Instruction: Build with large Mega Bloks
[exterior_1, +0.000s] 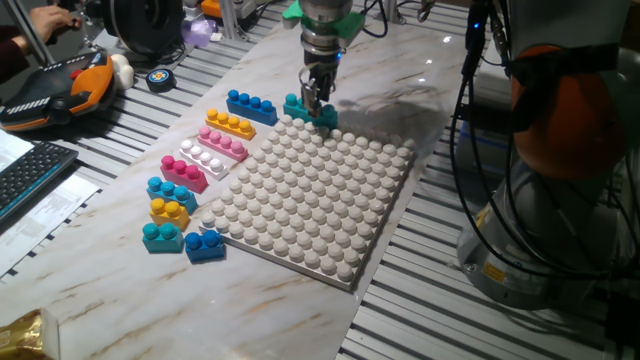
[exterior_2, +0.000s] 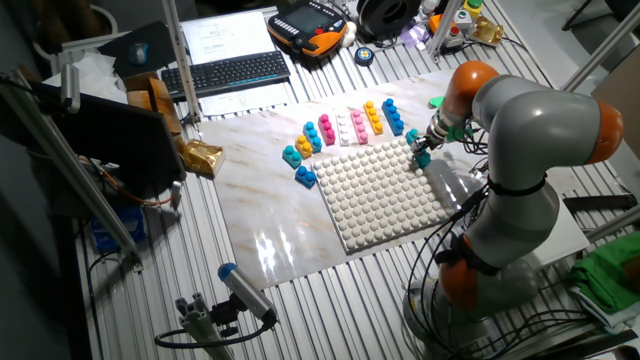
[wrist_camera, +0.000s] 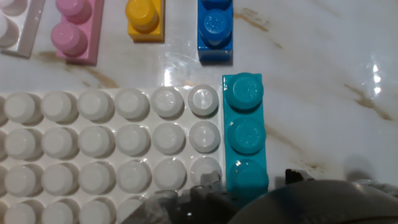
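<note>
My gripper (exterior_1: 318, 104) comes straight down at the far corner of the grey-white baseplate (exterior_1: 320, 200), opening over a long teal Mega Blok (exterior_1: 297, 104). In the hand view this teal brick (wrist_camera: 245, 134) lies along the baseplate's (wrist_camera: 93, 143) right edge, with its near end hidden under my fingers (wrist_camera: 205, 196). Left of the plate, a row of long bricks lies on the marble: blue (exterior_1: 250, 106), orange-yellow (exterior_1: 230, 124), pink (exterior_1: 222, 143), white (exterior_1: 205, 158) and magenta (exterior_1: 183, 172). The other fixed view shows the gripper (exterior_2: 425, 148) at the plate's back right corner.
Short bricks sit near the plate's left corner: teal (exterior_1: 165, 188), yellow (exterior_1: 170, 210), teal (exterior_1: 162, 236) and blue (exterior_1: 204, 245). A keyboard (exterior_1: 30, 170), an orange pendant (exterior_1: 70, 85) and a tape roll (exterior_1: 161, 79) lie further left. Cables hang at the right.
</note>
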